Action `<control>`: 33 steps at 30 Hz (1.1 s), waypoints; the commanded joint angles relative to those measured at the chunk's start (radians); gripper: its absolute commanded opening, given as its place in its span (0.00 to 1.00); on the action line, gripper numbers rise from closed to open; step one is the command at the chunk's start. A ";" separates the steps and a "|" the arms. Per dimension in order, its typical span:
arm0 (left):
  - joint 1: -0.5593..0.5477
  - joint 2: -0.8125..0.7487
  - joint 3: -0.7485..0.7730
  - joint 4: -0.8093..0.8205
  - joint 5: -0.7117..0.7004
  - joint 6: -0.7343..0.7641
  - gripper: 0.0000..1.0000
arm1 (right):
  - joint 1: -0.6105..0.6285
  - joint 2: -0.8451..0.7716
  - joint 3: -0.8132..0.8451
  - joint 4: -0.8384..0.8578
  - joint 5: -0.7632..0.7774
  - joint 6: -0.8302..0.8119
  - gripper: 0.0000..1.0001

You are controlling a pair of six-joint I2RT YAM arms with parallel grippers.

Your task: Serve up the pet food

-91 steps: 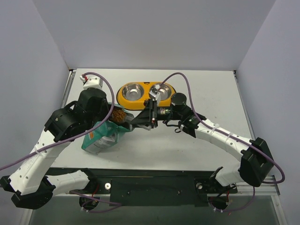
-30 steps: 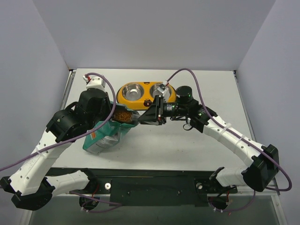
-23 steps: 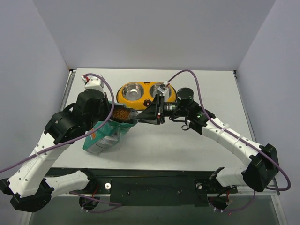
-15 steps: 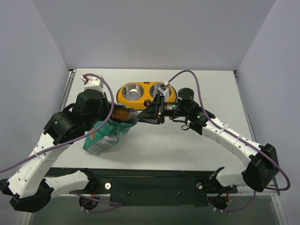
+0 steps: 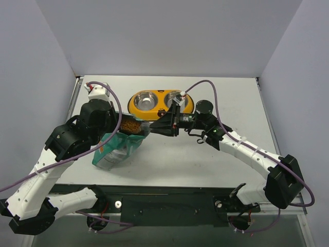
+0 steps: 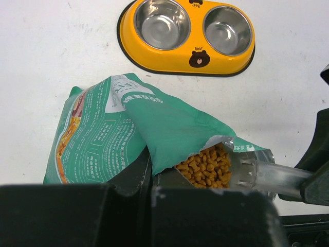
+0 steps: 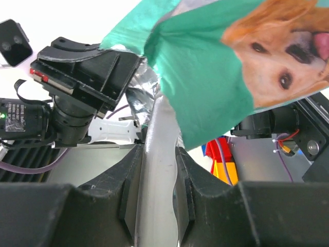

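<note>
The teal-and-white bag (image 5: 114, 149) lies tilted on the table with its torn mouth up. The brown kibble (image 5: 132, 125) fills the mouth and also shows in the left wrist view (image 6: 208, 167). My left gripper (image 6: 149, 175) is shut on the bag's mouth edge (image 6: 154, 123) and holds it open. My right gripper (image 7: 157, 180) is shut on the grey handle of a scoop (image 7: 157, 134). The scoop's clear bowl (image 6: 257, 175) is at the bag's mouth, against the kibble. In the top view the right gripper (image 5: 167, 125) sits just right of the bag.
The yellow double-bowl feeder (image 5: 161, 99) stands just behind the bag and the right gripper, and both its steel bowls (image 6: 162, 15) hold nothing. A wall corner closes off the back of the table. Purple cables loop over both arms.
My right gripper has moved a little right and toward the feeder, keeping the scoop at the bag's mouth. The left arm has shifted slightly, still holding the bag.
</note>
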 commanded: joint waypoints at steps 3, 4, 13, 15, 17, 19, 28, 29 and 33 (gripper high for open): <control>-0.008 -0.053 0.080 0.247 -0.027 -0.017 0.00 | -0.028 -0.074 0.027 0.032 0.021 -0.028 0.00; -0.006 -0.052 0.086 0.244 -0.032 -0.017 0.00 | -0.030 -0.050 0.020 0.193 0.015 0.023 0.00; -0.006 -0.058 0.088 0.273 -0.099 -0.031 0.00 | -0.027 -0.070 -0.002 0.206 -0.008 0.064 0.00; -0.008 -0.061 0.083 0.287 -0.107 -0.041 0.00 | -0.018 -0.009 0.004 0.446 -0.011 0.208 0.00; -0.008 -0.064 0.081 0.301 -0.106 -0.048 0.00 | -0.041 -0.010 -0.062 0.668 0.004 0.378 0.00; -0.006 -0.067 0.078 0.309 -0.106 -0.058 0.00 | -0.041 -0.033 -0.065 0.460 0.019 0.246 0.00; -0.008 -0.093 0.061 0.315 -0.172 -0.086 0.00 | -0.044 -0.100 -0.045 0.306 -0.073 0.131 0.00; -0.006 -0.093 0.061 0.313 -0.172 -0.085 0.00 | -0.047 -0.107 -0.040 0.301 -0.079 0.123 0.00; -0.008 -0.087 0.054 0.323 -0.146 -0.069 0.00 | -0.054 -0.122 -0.025 0.152 -0.096 0.021 0.00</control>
